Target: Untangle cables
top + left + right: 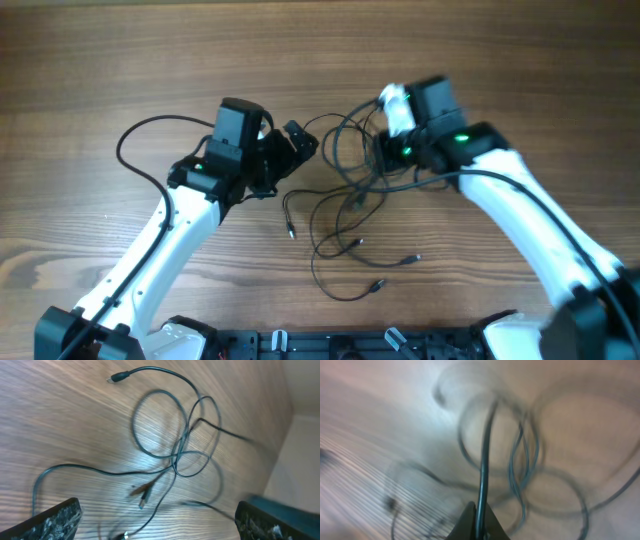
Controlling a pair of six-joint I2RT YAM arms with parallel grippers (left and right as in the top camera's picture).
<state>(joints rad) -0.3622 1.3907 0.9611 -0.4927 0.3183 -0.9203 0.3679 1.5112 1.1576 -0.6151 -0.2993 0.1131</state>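
Several thin black cables (350, 205) lie tangled in loops on the wooden table between my two arms, with loose plug ends trailing toward the front. My left gripper (297, 148) is open just left of the tangle; in the left wrist view its fingers (157, 520) are spread wide above the cable loops (175, 445) and hold nothing. My right gripper (385, 152) is at the tangle's upper right. In the right wrist view its fingers (479, 527) are shut on one cable (485, 455), which runs up from the jaws into the blurred loops.
A thicker black arm cable (140, 150) loops through the air over and left of the left arm. The robot base frame (330, 345) runs along the front edge. Plug ends (292, 232) (412, 259) lie in front of the tangle.
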